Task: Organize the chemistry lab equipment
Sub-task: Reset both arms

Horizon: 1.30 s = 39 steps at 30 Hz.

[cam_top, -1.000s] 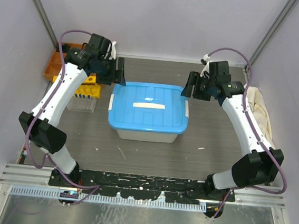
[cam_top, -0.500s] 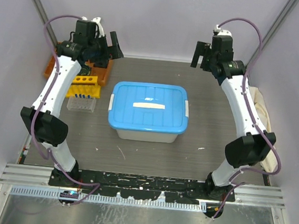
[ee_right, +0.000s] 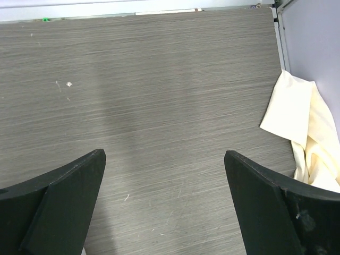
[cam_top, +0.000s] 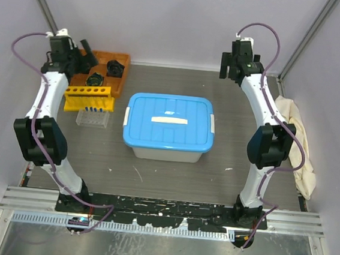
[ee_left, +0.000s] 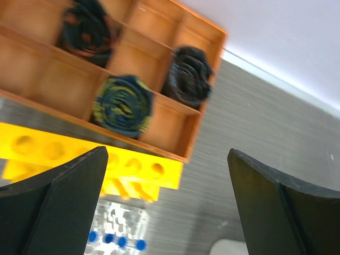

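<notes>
The yellow holed tube rack [cam_top: 88, 98] lies at the back left, against the front of the orange tray. In front of it stands a clear holder of small glass tubes with blue caps [cam_top: 92, 117]. My left gripper [cam_top: 88, 52] hangs open and empty above the orange tray; in its wrist view the rack [ee_left: 79, 154] and the blue caps [ee_left: 114, 240] lie below, blurred, and the left gripper [ee_left: 167, 159] holds nothing. My right gripper [cam_top: 230, 64] is raised at the back right, open and empty. Under the right gripper [ee_right: 164, 156] is bare table only. Flask, forceps and spoon are out of view.
A box with a blue lid [cam_top: 169, 127] stands shut in the middle of the table. The orange tray [cam_top: 122, 77] of black parts sits at the back left. A cream-white cloth [cam_top: 298, 140] lies along the right edge, also in the right wrist view [ee_right: 308, 133].
Both arms have left the sides of the blue-lidded box and swung outward to the back corners. Both jaws have opened wider.
</notes>
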Each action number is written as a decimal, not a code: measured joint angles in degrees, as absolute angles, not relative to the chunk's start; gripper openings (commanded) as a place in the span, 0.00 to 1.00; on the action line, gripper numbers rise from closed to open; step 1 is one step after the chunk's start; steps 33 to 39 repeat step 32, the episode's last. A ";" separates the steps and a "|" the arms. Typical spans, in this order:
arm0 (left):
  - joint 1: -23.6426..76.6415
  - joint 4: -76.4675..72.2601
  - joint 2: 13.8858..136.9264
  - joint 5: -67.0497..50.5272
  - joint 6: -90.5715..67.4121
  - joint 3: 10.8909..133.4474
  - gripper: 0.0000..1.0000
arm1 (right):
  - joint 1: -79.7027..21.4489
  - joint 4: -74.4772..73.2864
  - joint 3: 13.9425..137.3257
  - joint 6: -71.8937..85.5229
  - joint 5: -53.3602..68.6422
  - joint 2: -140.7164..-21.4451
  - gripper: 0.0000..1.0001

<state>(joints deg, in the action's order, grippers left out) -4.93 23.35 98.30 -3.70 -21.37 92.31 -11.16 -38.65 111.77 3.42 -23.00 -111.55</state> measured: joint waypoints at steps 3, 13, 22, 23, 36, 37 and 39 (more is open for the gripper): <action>-10.22 22.74 98.41 -3.92 -21.87 92.44 0.98 | -8.64 -38.68 112.22 3.49 -20.99 -111.90 1.00; -9.19 22.46 99.00 -6.37 -21.69 92.92 0.98 | 0.32 -37.74 112.95 4.62 -16.80 -111.90 1.00; -9.17 22.57 102.32 -6.68 -21.52 93.78 0.98 | 0.25 -34.94 107.63 4.73 -13.65 -111.90 1.00; -9.17 22.57 102.37 -6.72 -21.45 93.78 0.98 | 0.38 -34.83 107.00 4.71 -13.52 -111.90 1.00; -9.17 23.03 102.37 -6.90 -20.38 97.06 0.98 | 0.73 -34.22 106.37 4.62 -11.66 -111.48 1.00; -9.17 23.03 102.37 -6.90 -20.38 97.06 0.98 | 0.73 -34.22 106.37 4.62 -11.66 -111.48 1.00; -9.17 23.03 102.37 -6.90 -20.38 97.06 0.98 | 0.73 -34.22 106.37 4.62 -11.66 -111.48 1.00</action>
